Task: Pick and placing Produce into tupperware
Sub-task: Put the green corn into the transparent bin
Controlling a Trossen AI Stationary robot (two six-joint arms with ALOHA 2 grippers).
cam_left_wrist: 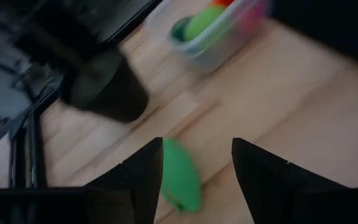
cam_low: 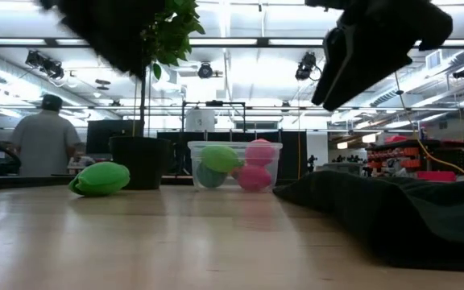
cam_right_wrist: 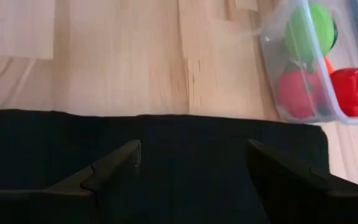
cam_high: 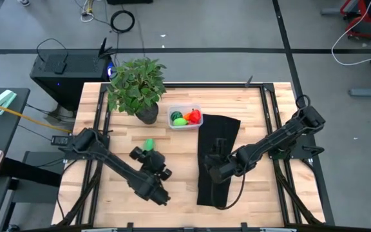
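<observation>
The left gripper [cam_left_wrist: 194, 171] hangs well above a light green piece [cam_left_wrist: 180, 174], its dark fingers apart with the piece showing between them, not gripped. The piece is smooth, oval and glossy, lying on the pale wood table [cam_high: 179, 154] beside the dark round plant pot [cam_high: 147, 115]. Past the pot stands the tub [cam_high: 185, 117], clear plastic with rounded corners, holding another light green piece, two red ones, a dark green one and a bit of orange. The right gripper [cam_right_wrist: 194, 168] waits spread open over a black cloth [cam_high: 218, 154].
</observation>
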